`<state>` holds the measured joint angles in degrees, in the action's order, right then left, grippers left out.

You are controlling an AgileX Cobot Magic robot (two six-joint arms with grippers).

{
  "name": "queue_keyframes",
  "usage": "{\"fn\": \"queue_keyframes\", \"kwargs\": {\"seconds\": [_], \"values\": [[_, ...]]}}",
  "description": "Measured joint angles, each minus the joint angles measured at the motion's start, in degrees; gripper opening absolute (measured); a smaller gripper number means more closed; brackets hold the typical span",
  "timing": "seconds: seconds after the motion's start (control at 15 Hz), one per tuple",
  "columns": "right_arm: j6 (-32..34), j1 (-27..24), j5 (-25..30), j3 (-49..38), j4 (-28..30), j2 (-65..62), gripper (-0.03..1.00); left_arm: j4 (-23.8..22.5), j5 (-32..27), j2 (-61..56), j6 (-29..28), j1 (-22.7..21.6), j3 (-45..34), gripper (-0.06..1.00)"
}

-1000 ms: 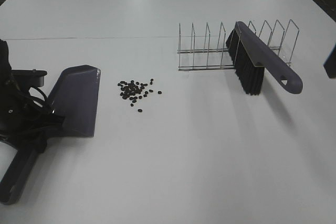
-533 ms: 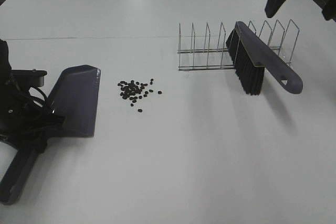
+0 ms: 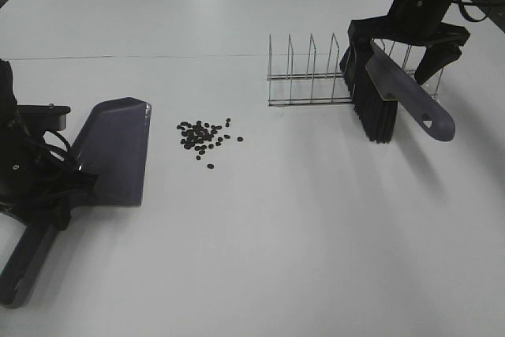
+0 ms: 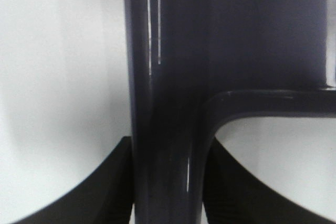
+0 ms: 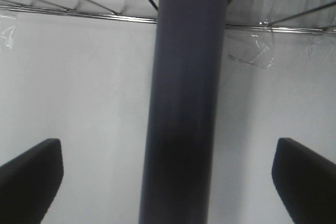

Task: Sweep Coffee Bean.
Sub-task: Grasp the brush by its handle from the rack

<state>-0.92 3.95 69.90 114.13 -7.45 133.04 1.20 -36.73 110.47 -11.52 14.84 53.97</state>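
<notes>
Motion is all on the right arm. A second ago I see almost nothing of it, half a second ago it shows only at the far edge beyond the rack (image 3: 308, 76). Now the right gripper (image 3: 398, 53) hangs over the rack's right end, straddling the brush (image 3: 377, 104) handle. In the wrist view its fingers (image 5: 31, 174) stand wide apart, and the handle runs between them touching neither. I judge the grasp lined up but not yet made, so closing comes next.

Nothing else has shifted. The beans (image 3: 205, 138) lie in a loose cluster on the table (image 3: 276, 258) off the rack's left end, nearer the front, unswept. The dustpan (image 3: 114, 151) rests farther out the same way, its lip facing the beans, with the left gripper (image 3: 57, 195) clamped on its handle.
</notes>
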Motion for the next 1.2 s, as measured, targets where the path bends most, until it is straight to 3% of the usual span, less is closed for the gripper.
{"fn": "queue_keyframes", "kwargs": {"seconds": [0.6, 0.73, 0.8, 1.07, 1.13, 1.2], "values": [[-0.1, 0.0, -0.1, 3.2, -0.2, 6.7, 0.91, 0.0, 0.2, 0.0, 0.0, 0.0, 0.0, 0.34], [-0.4, 0.0, -0.1, 3.2, -0.2, 6.8, 0.71, 0.0, 0.4, 0.0, 0.0, 0.0, 0.0, 0.34], [-0.5, 0.0, -0.1, 3.2, 0.5, 6.8, 0.52, 0.1, 0.4, 0.0, 0.0, 0.0, 0.0, 0.34], [-0.1, 0.2, -0.1, 3.2, 4.0, 5.9, 0.48, 0.1, 0.5, 0.0, 0.0, 0.0, 0.0, 0.34], [-0.1, 0.2, 0.1, 3.2, 4.1, 5.4, 0.31, 0.1, 0.5, 0.0, 0.0, 0.0, 0.0, 0.34], [-0.2, 0.2, 0.1, 3.2, 3.0, 5.0, 0.29, 0.1, 0.5, 0.0, 0.0, 0.0, 0.0, 0.34]]}}
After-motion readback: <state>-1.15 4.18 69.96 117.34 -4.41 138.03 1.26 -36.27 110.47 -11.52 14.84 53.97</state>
